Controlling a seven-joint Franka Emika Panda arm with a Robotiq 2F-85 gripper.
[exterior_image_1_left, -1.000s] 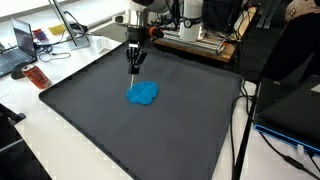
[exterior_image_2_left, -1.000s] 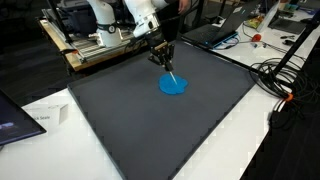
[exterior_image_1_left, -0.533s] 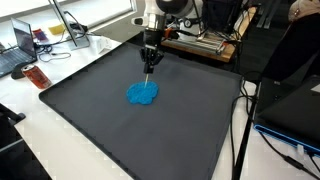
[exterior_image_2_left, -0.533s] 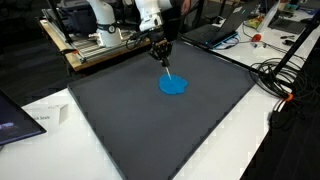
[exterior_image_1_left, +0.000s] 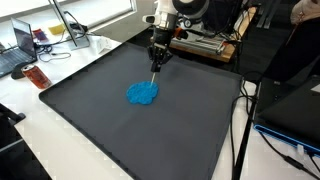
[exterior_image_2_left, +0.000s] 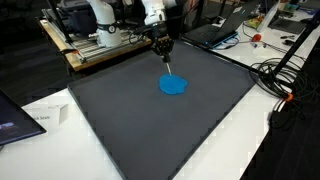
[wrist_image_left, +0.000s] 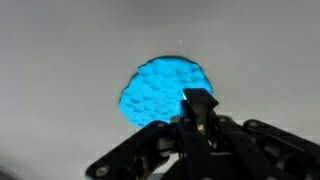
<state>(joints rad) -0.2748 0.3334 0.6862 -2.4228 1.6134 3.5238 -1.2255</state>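
Observation:
A lumpy bright blue blob (exterior_image_1_left: 142, 93) (exterior_image_2_left: 174, 86) lies on a dark grey mat (exterior_image_1_left: 90, 120) (exterior_image_2_left: 120, 115), near its middle. My gripper (exterior_image_1_left: 155, 60) (exterior_image_2_left: 164, 52) hangs above the mat just beyond the blob, shut on a thin pale stick (exterior_image_1_left: 152, 74) (exterior_image_2_left: 168, 68). The stick slants down toward the blob's far edge, and I cannot tell whether its tip touches. In the wrist view the shut black gripper (wrist_image_left: 198, 105) covers the blob's (wrist_image_left: 158, 88) lower right part, and the stick is barely visible there.
The arm's base stands on a wooden platform (exterior_image_1_left: 200, 45) behind the mat. A laptop (exterior_image_1_left: 14, 45) and a red object (exterior_image_1_left: 37, 77) sit on the white table beside the mat. Cables (exterior_image_2_left: 282, 82) trail off another side, near a second laptop (exterior_image_2_left: 15, 122) and a paper (exterior_image_2_left: 50, 114).
The gripper has sunk a little and drawn back from the blob toward the arm's base, taking the stick with it. The blob has stayed where it was.

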